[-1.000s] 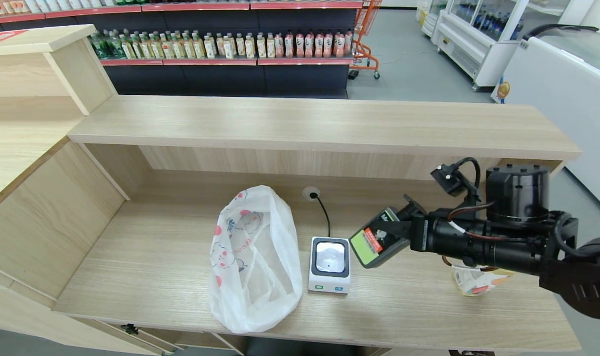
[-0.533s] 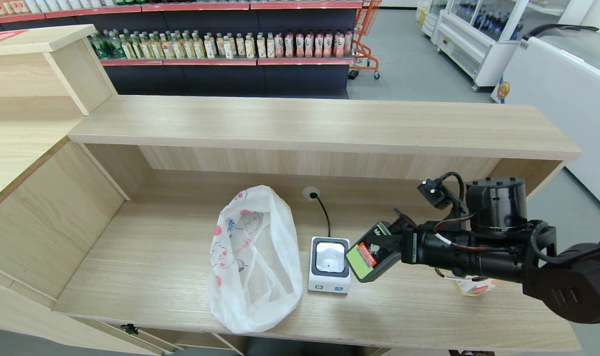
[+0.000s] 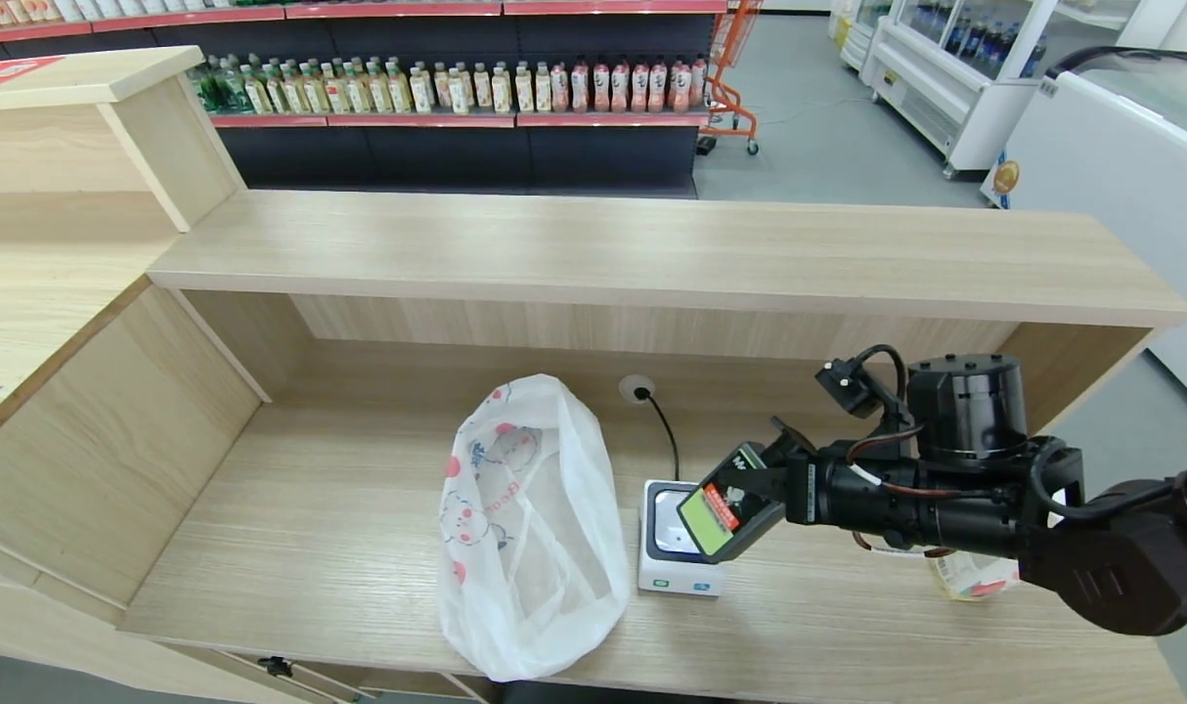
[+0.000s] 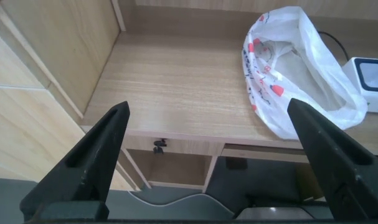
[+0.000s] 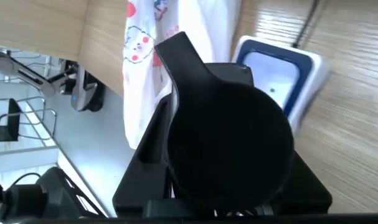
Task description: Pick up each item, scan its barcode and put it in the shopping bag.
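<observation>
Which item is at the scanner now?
The dark pack with the green label, held by the right gripper over the scanner. The pale pack sits on the counter, partly hidden by the arm.

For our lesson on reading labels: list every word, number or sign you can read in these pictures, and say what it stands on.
Nothing can be read for certain.
On the held packet: a white mark and a red-and-green label, print too small.
On the shopping bag: reddish letters among cartoon faces, blurred.
On the scanner: two small front icons, unreadable.
On the shelf bottles: labels too small.
</observation>
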Controlling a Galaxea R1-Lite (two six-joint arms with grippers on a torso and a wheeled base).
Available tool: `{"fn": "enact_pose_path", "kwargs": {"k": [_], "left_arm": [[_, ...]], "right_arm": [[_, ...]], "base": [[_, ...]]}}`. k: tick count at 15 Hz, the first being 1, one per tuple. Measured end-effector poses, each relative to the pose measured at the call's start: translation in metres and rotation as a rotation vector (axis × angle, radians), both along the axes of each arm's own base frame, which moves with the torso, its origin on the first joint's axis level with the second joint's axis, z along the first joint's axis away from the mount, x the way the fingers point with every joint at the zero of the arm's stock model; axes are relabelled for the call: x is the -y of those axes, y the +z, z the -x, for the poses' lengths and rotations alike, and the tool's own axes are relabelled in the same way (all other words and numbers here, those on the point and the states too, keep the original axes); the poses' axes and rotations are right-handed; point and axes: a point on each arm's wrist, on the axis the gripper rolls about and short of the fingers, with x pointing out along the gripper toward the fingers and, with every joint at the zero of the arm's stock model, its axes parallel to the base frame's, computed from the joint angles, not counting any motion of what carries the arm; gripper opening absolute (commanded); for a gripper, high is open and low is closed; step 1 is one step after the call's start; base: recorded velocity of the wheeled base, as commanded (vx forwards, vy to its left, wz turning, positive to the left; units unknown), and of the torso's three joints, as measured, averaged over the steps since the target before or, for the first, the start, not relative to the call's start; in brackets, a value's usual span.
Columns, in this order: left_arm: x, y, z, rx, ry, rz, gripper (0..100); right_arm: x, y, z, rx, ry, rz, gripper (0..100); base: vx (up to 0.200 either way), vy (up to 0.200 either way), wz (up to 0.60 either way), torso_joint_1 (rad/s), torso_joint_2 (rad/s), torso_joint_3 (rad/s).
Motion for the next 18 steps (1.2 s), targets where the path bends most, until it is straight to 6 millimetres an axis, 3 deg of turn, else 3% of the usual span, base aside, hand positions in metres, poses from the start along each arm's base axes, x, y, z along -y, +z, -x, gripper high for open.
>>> {"fn": "enact_pose_path", "kwargs": {"k": [11, 18], "left_arm": [[0.0, 0.0, 0.0, 0.0, 0.001, -0.003, 100], [0.0, 0.0, 0.0, 0.0, 0.001, -0.003, 100]], "right_arm": [[0.01, -0.039, -0.026, 0.058, -0.058, 0.162, 0], [0.009, -0.047, -0.032, 0.065, -0.061, 0.16, 0]], "base": [[0.0, 0.018, 0.0, 0.0, 0.0, 0.0], [0.0, 0.0, 0.0, 0.0, 0.0, 0.0]]}}
